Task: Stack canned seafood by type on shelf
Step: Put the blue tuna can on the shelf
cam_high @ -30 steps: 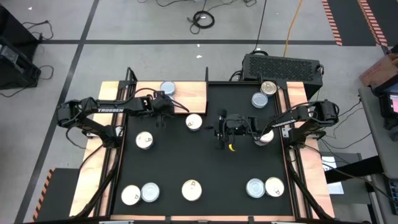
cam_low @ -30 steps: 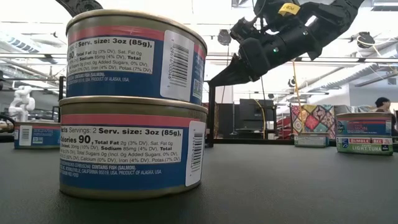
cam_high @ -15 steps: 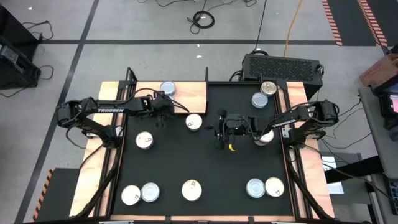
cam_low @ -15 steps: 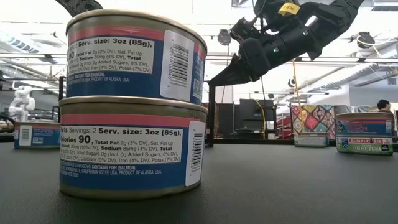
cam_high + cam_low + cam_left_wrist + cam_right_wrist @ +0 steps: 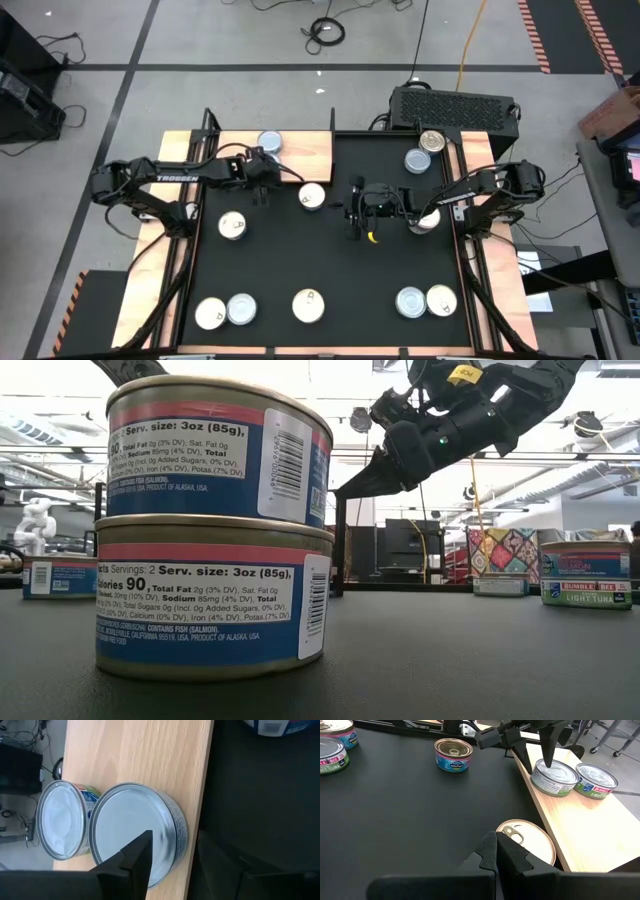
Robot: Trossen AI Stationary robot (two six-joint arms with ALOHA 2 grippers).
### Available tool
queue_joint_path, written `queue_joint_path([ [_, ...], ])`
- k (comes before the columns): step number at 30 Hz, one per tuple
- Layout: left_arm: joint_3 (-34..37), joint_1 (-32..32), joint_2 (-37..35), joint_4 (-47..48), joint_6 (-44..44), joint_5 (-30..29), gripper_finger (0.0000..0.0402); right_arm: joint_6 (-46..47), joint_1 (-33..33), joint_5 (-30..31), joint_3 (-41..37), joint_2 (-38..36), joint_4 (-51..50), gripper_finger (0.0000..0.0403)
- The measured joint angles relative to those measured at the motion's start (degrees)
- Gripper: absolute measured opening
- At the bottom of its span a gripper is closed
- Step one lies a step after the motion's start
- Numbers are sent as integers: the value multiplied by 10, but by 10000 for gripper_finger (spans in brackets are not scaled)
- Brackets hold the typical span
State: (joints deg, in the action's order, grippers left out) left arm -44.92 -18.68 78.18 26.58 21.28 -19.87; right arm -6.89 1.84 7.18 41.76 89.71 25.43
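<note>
Shelf (image 5: 310,152), a light wooden board at the upper left of the black mat (image 5: 320,250), carries two silvery blue-grey tins side by side near its mat-side edge in the right wrist view: a plain-labelled tin (image 5: 554,777) and a Bumble Bee tin (image 5: 596,780) just beside it; the left wrist view shows the same pair, the nearer tin (image 5: 132,830) and the farther one (image 5: 62,825), touching or nearly so; from above only one silvery top (image 5: 270,144) is visible at that spot. Left gripper (image 5: 172,852) stands at the nearer tin, one finger (image 5: 135,857) over its lid, the other finger (image 5: 220,857) over the mat past the shelf edge; jaws spread, pinching nothing. Right gripper (image 5: 352,210) hangs over mid-mat, jaws pressed together, empty; a cream-white pull-tab tin (image 5: 527,837) lies just ahead of it at the shelf's edge, seen from above at (image 5: 312,197).

Remaining tins, high view: a cream one (image 5: 233,226) at left; a cream and silver pair (image 5: 226,311) at lower left; a two-high stack (image 5: 308,305) at lower centre, filling the low view as salmon tins (image 5: 215,530); a pair (image 5: 425,301) at lower right; a silver tin (image 5: 418,160) and a gold-toned tin (image 5: 432,141) at upper right.
</note>
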Motion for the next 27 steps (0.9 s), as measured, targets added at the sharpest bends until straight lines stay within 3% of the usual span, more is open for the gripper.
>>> queue_joint_path([
  [11,-66,44,-40,93,-64,-13,162,0,0,0,0,0,0,0],
  [22,-106,172,-87,198,-237,-11,162,2,0,0,0,0,5,0],
  [27,-107,245,-93,222,-326,54,162,2,0,0,0,0,12,0],
])
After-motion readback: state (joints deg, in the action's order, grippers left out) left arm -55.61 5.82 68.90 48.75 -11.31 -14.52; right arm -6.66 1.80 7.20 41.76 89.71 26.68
